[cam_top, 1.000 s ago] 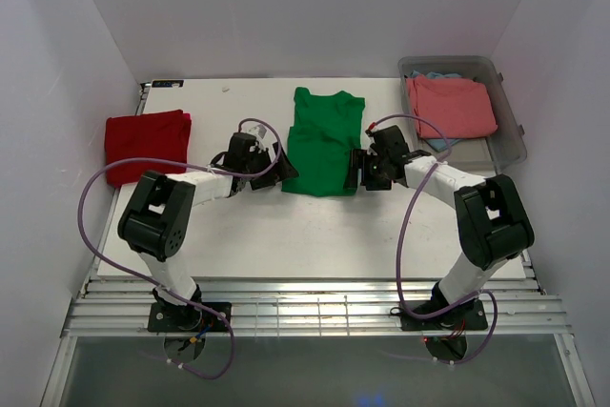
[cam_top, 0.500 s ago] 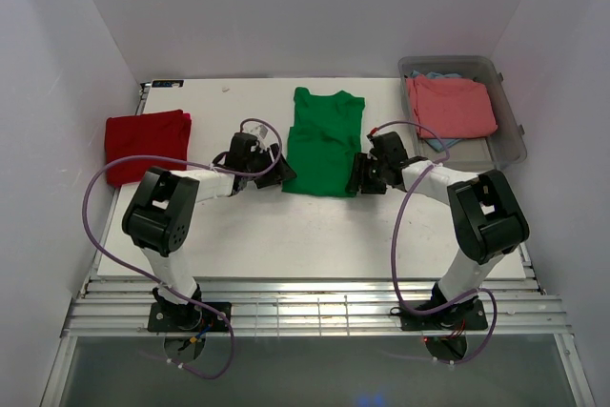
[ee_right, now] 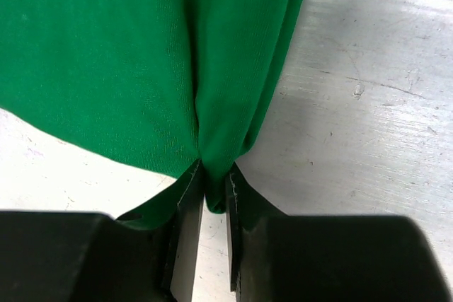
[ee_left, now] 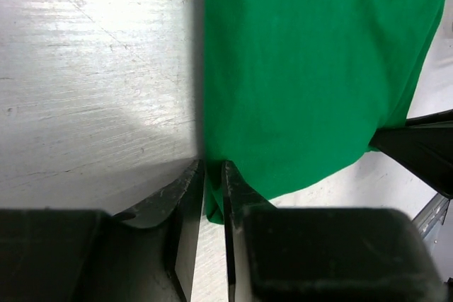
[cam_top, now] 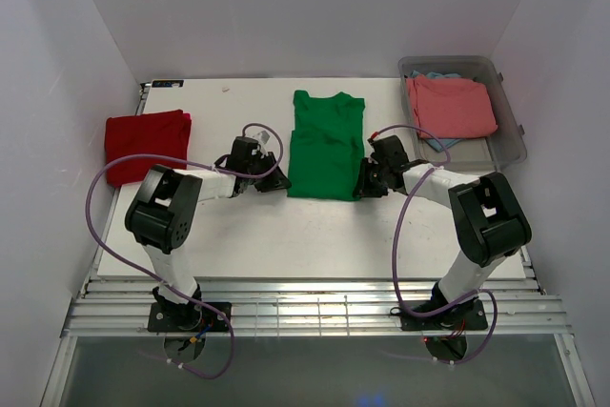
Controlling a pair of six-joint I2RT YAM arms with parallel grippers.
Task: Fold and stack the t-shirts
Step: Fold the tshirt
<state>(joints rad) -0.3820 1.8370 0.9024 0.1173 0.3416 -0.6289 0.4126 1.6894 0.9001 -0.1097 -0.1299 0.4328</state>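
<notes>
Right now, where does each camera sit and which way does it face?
Top external: above and behind the bases, looking down on the white table; the left arm and right arm show whole.
Left wrist: on that wrist, facing down along the left gripper, which pinches a near corner of the bright green cloth t-shirt.
Right wrist: likewise, with the right gripper pinching the other near corner.
Shared: all three views see the green shirt.

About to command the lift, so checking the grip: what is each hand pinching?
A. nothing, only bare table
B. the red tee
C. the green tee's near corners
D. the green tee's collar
C: each wrist view shows green cloth between the fingers of the left hand and the right hand, and the top view puts both at the near corners of the green t-shirt.
</notes>
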